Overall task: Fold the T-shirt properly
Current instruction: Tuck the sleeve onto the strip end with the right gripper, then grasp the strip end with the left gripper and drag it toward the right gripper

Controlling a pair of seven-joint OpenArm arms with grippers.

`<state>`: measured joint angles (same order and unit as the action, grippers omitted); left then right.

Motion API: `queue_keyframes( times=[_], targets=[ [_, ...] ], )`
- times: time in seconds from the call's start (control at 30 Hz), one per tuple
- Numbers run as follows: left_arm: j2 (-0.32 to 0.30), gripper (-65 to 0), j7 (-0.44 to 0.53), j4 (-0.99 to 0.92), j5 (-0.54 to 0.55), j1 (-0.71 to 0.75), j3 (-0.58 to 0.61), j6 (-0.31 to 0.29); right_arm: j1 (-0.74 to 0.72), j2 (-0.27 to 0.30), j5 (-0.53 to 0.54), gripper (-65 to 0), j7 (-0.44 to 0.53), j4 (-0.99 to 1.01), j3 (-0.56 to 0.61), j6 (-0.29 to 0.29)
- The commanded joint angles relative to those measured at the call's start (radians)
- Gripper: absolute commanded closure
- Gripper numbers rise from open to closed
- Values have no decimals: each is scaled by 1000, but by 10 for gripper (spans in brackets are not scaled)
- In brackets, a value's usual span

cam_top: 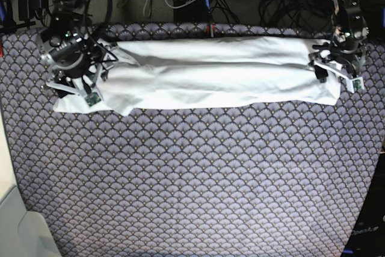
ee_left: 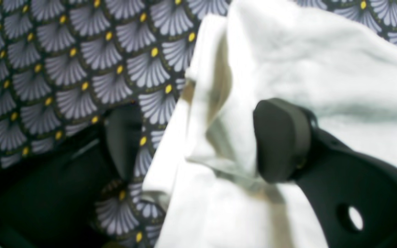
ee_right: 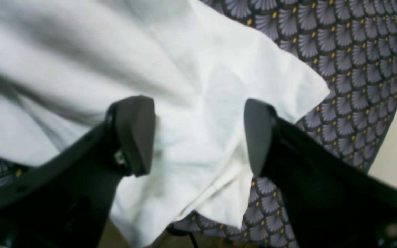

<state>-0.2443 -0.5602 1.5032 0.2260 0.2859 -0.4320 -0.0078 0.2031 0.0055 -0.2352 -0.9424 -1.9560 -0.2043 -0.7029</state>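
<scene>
Your T-shirt (cam_top: 204, 73) lies as a long narrow band along the far edge of the patterned tabletop (cam_top: 198, 179), sides already folded in lengthwise. Left gripper (cam_top: 337, 64) sits over the band's end near the far right corner, jaws wide, one pad on the cloth and nothing pinched. Right gripper (cam_top: 75, 73) sits over the opposite end near the far left corner, also spread wide and empty, straddling a corner flap. You're likely at the grasp stage before the crosswise fold: next, lower, pinch all layers, then carry one end over the other.
</scene>
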Motion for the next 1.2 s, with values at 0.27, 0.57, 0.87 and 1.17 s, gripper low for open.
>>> queue_keyframes(
  times=[0.27, 0.57, 0.87, 1.17],
  targets=[
    [-11, -501, -1, -114, 2, -3, 51, 1, -17, 8, 0, -415, 13, -16, -2, 5],
    [-8, -35, 1, -155, 2, 5, 134, 1, -17, 8, 0, -414, 15, -15, -4, 5],
    [-7, -4, 1, -37, 2, 19, 129, 10, -17, 8, 0, -414, 15, -6, -4, 5],
    [36, -4, -2, 357, -9, 48, 134, 12, -27, 6, 0, -413, 72, 143, -8, 5]
  ],
)
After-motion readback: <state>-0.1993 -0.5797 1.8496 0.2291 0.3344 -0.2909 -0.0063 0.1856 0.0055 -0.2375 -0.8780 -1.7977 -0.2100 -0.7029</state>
